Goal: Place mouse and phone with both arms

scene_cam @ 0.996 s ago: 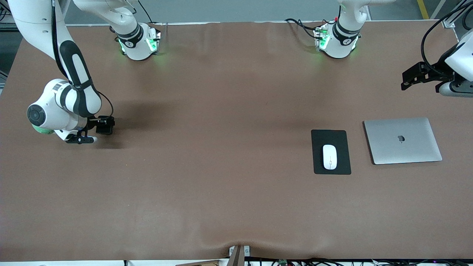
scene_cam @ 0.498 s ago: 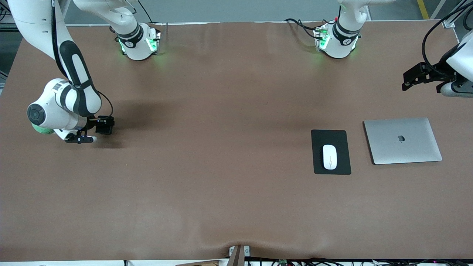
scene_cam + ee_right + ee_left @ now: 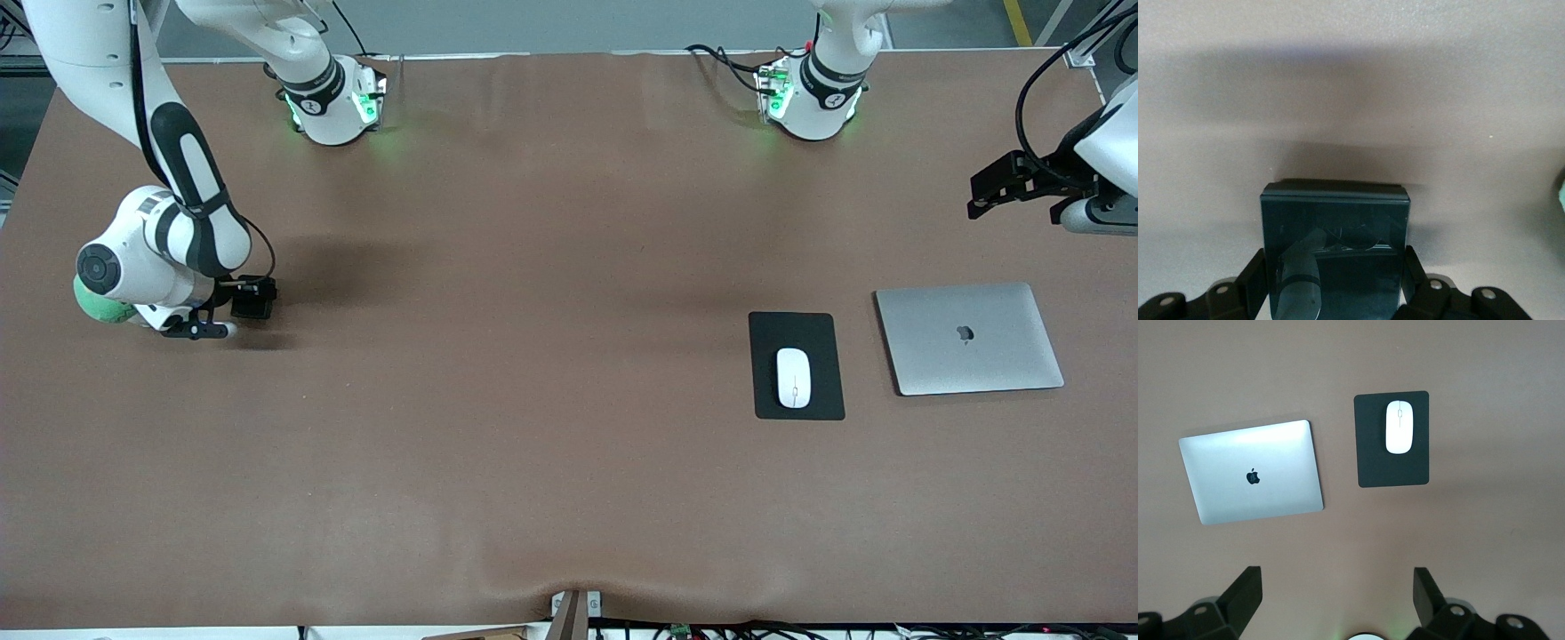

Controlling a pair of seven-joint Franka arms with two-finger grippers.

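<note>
While clamped on the phone at the right arm's end, right gripper; spread wide above table, left gripper; mouse on mouse pad beside laptop.

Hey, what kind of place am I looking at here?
Probably a robotics lab test bench: two arms bolted to a brown-covered table, with a closed laptop and a mouse on its mouse pad as desk props.

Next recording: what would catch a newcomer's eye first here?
The white mouse sits on a black mouse pad beside a closed silver laptop, toward the left arm's end of the table. At the right arm's end, the right gripper grips the black phone low over the table.
</note>
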